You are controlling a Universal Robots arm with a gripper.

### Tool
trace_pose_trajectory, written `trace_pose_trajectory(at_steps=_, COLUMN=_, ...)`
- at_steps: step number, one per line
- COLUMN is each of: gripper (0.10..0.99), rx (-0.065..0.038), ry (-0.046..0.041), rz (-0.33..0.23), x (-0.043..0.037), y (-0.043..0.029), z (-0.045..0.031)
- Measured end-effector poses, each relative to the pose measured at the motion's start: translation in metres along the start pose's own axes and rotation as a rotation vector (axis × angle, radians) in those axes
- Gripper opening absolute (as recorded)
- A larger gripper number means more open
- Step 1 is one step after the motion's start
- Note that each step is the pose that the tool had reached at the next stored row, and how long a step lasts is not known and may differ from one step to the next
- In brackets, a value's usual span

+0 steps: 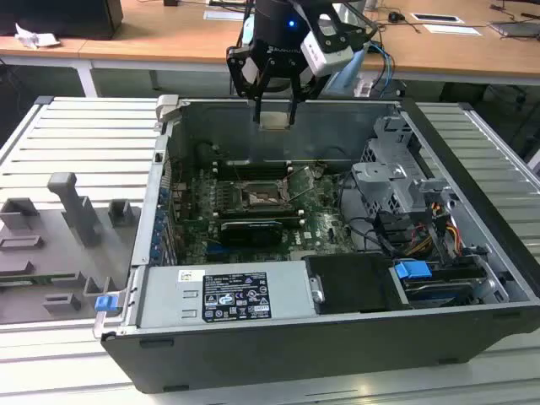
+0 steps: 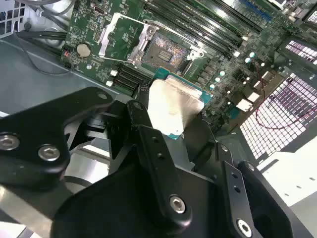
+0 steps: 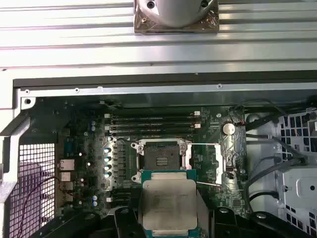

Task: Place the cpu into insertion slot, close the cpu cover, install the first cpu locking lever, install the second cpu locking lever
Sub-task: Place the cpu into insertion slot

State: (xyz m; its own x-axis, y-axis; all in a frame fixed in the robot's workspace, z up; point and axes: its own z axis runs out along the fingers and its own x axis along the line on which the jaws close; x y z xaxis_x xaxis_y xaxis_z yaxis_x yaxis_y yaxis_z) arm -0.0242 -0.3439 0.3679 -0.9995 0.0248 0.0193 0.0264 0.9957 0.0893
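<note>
My gripper [image 1: 274, 110] pinches the small flat square silvery-beige cpu [image 3: 168, 203] by 2 edges, level, high over the dark square insertion slot [image 2: 171, 52]. The thin silvery hinged cpu cover [image 2: 106, 35] is flipped open, so the slot is free.

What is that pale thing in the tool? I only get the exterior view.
Observer: It's the cpu. Both wrist views show its silvery top and green edge, clamped in the tool.
Operator: Is the socket free?
Observer: Yes. In the first wrist view the socket is bare, with its contacts exposed and nothing seated in it.
Operator: And the cover?
Observer: In the second wrist view the cover is swung open beside the socket, and the board shows through its square opening.
</note>
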Motion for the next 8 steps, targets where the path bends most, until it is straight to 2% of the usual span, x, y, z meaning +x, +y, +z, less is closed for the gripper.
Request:
trace_pose_trajectory(at_steps=3, gripper=0.529, rx=0.0, ry=-0.0027, rz=0.03, x=0.0002, y=0.0, z=0.0001)
trace_pose_trajectory(at_steps=8, gripper=0.529, rx=-0.001, ry=-0.003, rz=0.034, x=0.0001, y=-0.0002, z=0.0022)
